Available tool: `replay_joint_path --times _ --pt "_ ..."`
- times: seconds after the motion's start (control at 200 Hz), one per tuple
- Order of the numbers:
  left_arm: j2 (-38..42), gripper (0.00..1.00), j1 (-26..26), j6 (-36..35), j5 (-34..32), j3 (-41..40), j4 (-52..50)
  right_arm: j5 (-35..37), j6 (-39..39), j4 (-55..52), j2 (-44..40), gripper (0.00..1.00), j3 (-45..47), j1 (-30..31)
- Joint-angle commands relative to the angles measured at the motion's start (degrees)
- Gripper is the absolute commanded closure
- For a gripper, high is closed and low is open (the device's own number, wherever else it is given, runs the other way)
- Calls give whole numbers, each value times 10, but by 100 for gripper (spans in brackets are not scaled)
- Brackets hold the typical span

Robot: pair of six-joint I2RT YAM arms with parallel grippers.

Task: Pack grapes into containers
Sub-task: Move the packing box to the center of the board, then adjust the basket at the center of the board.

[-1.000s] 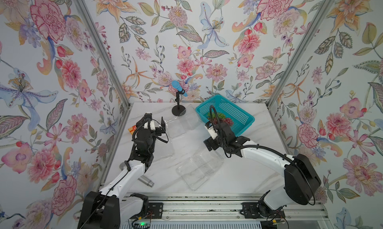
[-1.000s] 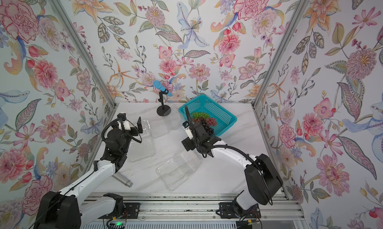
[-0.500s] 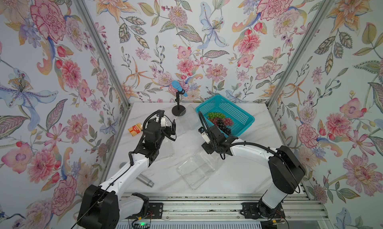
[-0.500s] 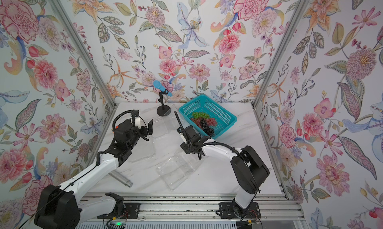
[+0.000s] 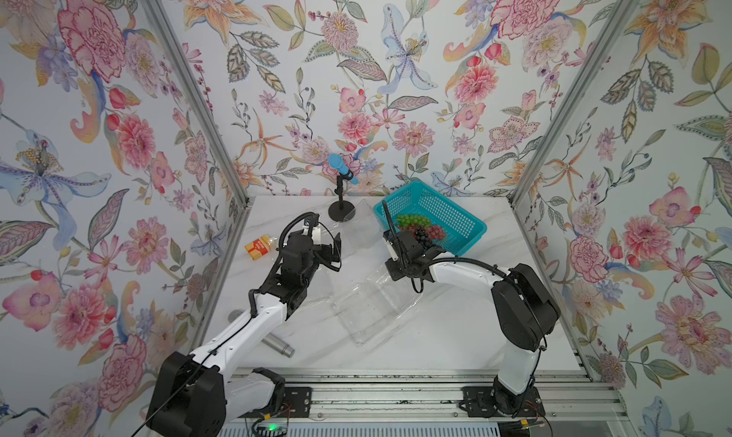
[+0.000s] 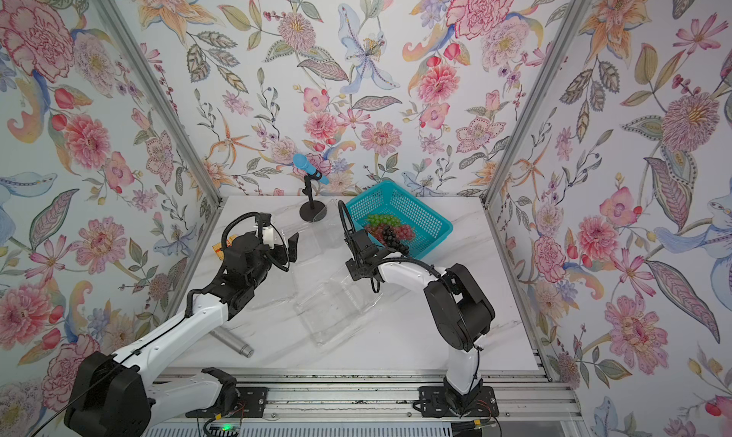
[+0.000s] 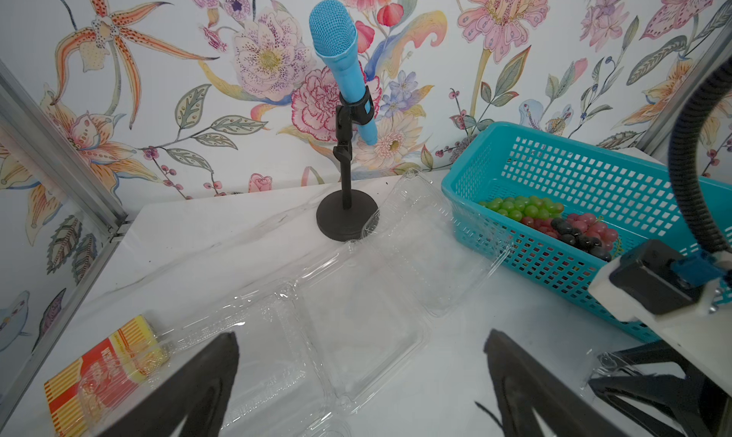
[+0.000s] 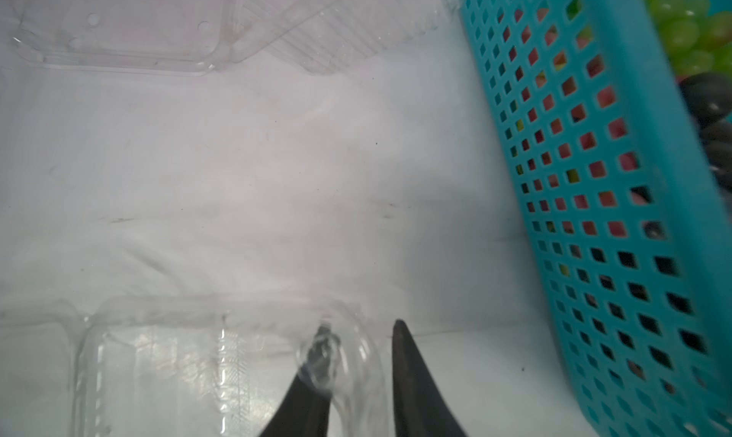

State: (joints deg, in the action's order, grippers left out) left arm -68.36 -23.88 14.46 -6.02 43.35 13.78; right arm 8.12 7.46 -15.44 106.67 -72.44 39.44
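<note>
Clear plastic clamshell container [image 5: 372, 308] lies diagonal, corner toward teal plastic basket [image 5: 455, 217]; right gripper [image 8: 360, 325] straddles that corner, clamp unclear; left gripper [image 7: 361, 334] gaping.

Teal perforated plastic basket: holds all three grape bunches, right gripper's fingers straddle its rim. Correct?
No. The teal perforated plastic basket does hold the green, red and dark grape bunches, but the right gripper straddles the corner wall of a clear plastic clamshell container beside the basket, not the basket's rim; the right wrist view shows it.
</note>
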Motion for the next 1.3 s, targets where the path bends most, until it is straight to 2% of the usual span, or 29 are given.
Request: replay_joint_path --times 0.0,0.195,0.35,0.51,0.66,0.761,0.966,1.141,1.296 --pt "16 0 -10 10 -3 0 -14 -47 68 -11 1 76 -10 -19" --pt "19 0 -13 14 -27 15 -29 -131 186 22 -29 76 20 -69" --pt "15 0 -19 10 -25 26 -33 -145 252 44 -39 83 35 -89" --pt "19 0 -23 8 -24 35 -47 -206 364 141 -58 81 79 -111" --pt "24 0 -24 1 -26 41 -52 -172 371 98 -39 82 44 -98" --pt "19 0 -26 -5 -26 53 -71 -158 350 71 -45 65 36 -95" --pt "9 0 -30 -16 -26 55 -69 -126 271 1 -132 32 15 -108" --pt "-14 0 -41 -11 -20 79 -78 -80 236 -65 -198 0 15 -194" --pt "-30 0 -53 -3 -10 93 -83 -63 226 -108 -192 0 25 -294"
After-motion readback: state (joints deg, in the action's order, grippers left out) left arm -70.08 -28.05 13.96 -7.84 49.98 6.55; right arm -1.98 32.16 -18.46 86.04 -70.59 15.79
